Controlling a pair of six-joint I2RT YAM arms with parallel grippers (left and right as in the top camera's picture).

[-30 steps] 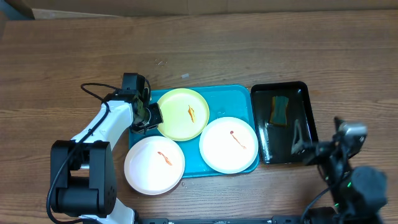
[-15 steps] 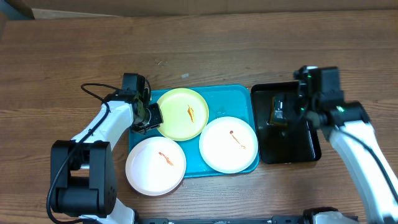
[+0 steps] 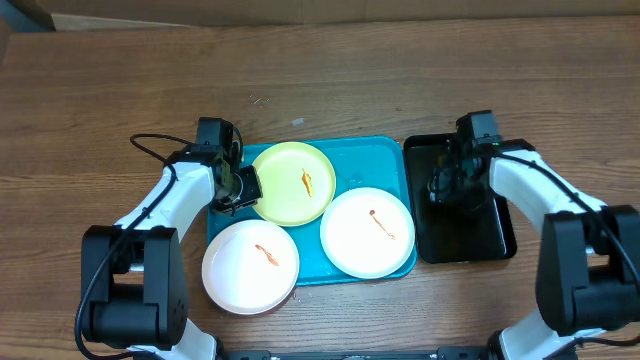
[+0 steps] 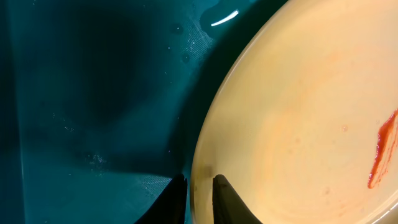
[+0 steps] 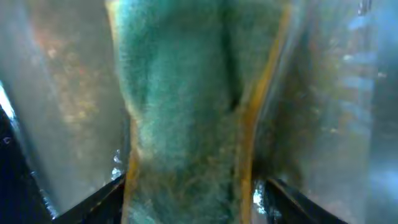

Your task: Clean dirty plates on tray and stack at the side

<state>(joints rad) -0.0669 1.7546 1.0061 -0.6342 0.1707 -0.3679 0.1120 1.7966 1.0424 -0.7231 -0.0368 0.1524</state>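
Observation:
Three plates lie on the turquoise tray [image 3: 370, 155]: a yellow-green plate [image 3: 293, 183] at the back, a white plate [image 3: 368, 232] at the front right, and another white plate [image 3: 251, 266] overhanging the front left edge. Each has an orange-red smear. My left gripper [image 3: 245, 187] straddles the yellow-green plate's [image 4: 298, 112] left rim, with one finger on each side in the left wrist view [image 4: 200, 199]. My right gripper [image 3: 447, 185] reaches down into the black tray [image 3: 470, 235]. There its open fingers [image 5: 193, 205] straddle a wet green sponge [image 5: 186, 112].
The black tray stands right of the turquoise one and holds shallow water. A black cable [image 3: 150, 145] loops over the table behind the left arm. Small crumbs [image 3: 258, 100] lie on the wood behind the trays.
My right arm came from the front right corner to the black tray and its jaws narrowed around the sponge. The left arm stayed at the yellow-green plate's rim.

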